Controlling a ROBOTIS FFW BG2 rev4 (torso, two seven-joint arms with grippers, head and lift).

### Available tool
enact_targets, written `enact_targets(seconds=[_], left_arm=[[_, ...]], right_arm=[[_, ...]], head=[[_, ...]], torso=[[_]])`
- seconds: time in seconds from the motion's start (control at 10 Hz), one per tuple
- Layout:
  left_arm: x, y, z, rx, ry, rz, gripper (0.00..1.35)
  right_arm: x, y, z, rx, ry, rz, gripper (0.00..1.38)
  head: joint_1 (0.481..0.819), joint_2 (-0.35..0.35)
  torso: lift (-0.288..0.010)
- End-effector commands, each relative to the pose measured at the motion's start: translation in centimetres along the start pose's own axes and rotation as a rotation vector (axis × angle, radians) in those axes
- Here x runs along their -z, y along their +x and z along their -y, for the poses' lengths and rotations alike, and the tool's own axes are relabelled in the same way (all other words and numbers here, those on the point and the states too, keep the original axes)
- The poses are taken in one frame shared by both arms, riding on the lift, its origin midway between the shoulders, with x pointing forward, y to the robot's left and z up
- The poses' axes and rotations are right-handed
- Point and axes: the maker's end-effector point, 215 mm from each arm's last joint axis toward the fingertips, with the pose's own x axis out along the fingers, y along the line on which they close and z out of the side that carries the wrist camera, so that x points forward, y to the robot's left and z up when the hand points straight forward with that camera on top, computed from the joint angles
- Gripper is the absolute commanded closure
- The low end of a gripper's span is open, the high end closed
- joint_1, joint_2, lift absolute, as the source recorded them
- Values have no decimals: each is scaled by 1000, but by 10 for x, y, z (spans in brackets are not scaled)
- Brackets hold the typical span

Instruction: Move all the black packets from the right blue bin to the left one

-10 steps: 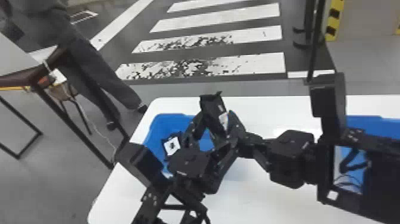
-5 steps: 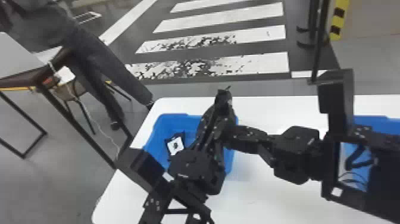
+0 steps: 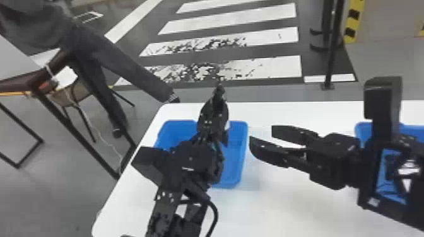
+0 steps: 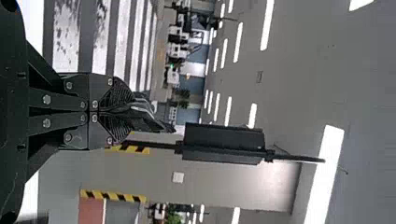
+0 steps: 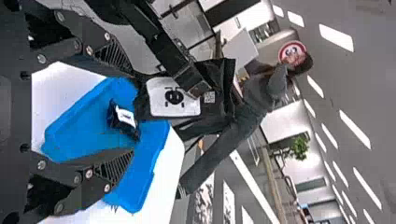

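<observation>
My left gripper is raised over the left blue bin, shut on a black packet that stands nearly edge-on. In the left wrist view the gripper pinches the dark, creased packet. The right wrist view shows this packet's white label facing the camera. To the right of the left bin, my right gripper is open with nothing between its fingers; its own view shows the gripper spread wide. Beyond it, another black packet lies inside the left bin.
The right blue bin is partly hidden behind the right arm. Both bins stand on a white table. Another table is at the far left, off the white table's edge.
The right gripper was holding the packet at the left gripper; it has let go and moved away to the right, open. The left gripper has taken the packet, now turned more edge-on.
</observation>
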Motion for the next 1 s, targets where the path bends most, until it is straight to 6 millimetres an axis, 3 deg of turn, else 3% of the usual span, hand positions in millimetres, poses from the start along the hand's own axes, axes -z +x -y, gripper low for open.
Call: enact_targets(seconds=[0.0,0.2,0.3,0.4,0.5,0.6,0.9], left_arm=[[32,28,-34,-48,200,-2,1210],[91,55,-90,-111,474,-96,1210],[114,55,-124,-155,553,-160,1208],[139,47,-141,-179,486,-247,992],[130,39,-145,-149,414,-205,414],[107,32,-130,-108,324,-116,-2],[22,-9,-60,-17,15,51,59]], right_arm=[[2,-14,21,54,19,8,96],[0,-21,31,80,22,16,93],[-1,-23,35,90,21,18,93],[-2,-27,43,108,20,22,93],[-4,-34,56,150,11,26,93],[2,-52,82,232,-2,-2,93],[28,-99,159,466,17,-92,98]], head=[[695,310],[695,299],[695,307],[695,329],[695,341],[695,346],[695,260]], torso=[[-140],[-140],[-140],[-140],[-140],[-140],[-140]])
